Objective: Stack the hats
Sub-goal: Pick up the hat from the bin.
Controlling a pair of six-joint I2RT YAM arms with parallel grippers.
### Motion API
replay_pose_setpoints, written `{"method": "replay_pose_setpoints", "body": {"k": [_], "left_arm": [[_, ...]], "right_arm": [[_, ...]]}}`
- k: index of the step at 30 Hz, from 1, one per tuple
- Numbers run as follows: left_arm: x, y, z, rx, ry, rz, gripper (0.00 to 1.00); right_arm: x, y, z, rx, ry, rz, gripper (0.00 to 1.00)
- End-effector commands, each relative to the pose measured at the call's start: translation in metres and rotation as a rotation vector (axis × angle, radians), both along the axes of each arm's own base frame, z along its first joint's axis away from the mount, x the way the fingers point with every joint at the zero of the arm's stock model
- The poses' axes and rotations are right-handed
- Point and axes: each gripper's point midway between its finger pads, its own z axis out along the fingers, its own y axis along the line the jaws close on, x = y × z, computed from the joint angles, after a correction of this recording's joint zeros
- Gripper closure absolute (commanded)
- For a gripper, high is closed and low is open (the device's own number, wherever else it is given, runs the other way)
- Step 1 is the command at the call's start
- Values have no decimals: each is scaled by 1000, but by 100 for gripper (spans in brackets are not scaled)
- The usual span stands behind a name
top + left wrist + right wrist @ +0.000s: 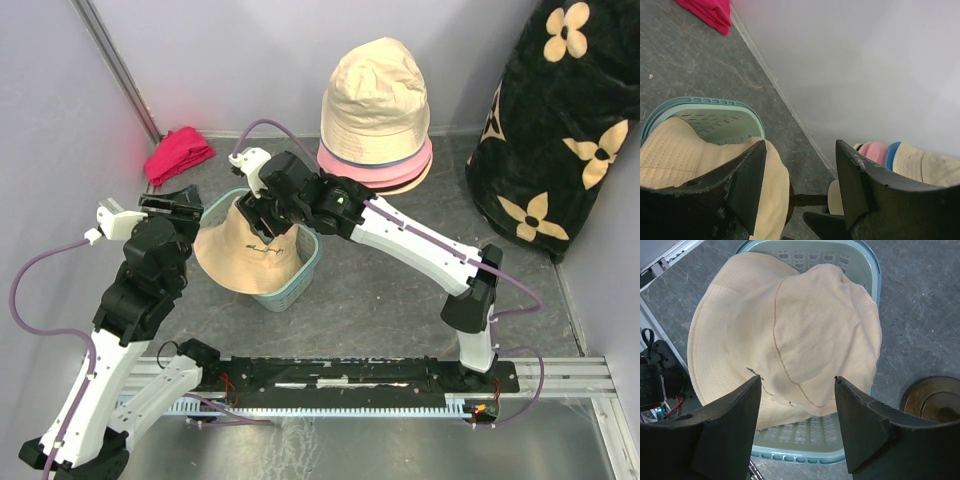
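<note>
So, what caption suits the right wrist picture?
Open right gripper poised above a beige hat resting in a teal basket.

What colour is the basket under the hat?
The basket is pale teal; right wrist view.

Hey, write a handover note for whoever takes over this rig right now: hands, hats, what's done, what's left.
Hands: left hand open and empty, by the basket. The right hand is open and empty over the loose beige hat.
Hats: the loose beige hat lies draped across the teal basket. The stack stands at the back, a beige hat on top, pink and blue brims under it.
Done: that stack.
Left: grip the loose beige hat and set it on the stack.
</note>
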Motion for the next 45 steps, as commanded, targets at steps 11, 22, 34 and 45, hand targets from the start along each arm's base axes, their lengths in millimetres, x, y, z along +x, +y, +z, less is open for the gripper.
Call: {"method": "replay_pose_setpoints", "body": {"k": [11, 22, 34, 45], "left_arm": [[-5, 7, 6, 21, -18, 16, 35], [-3, 6, 5, 18, -15, 15, 35], [-4, 6, 6, 11, -18, 18, 35], [-4, 7, 7, 12, -20, 18, 36]], "right_arm": [[15, 18, -7, 47, 2, -34, 35], [16, 20, -10, 48, 1, -35, 59], [16, 15, -5, 51, 6, -48, 39], [19, 13, -25, 3, 22, -64, 39]]}}
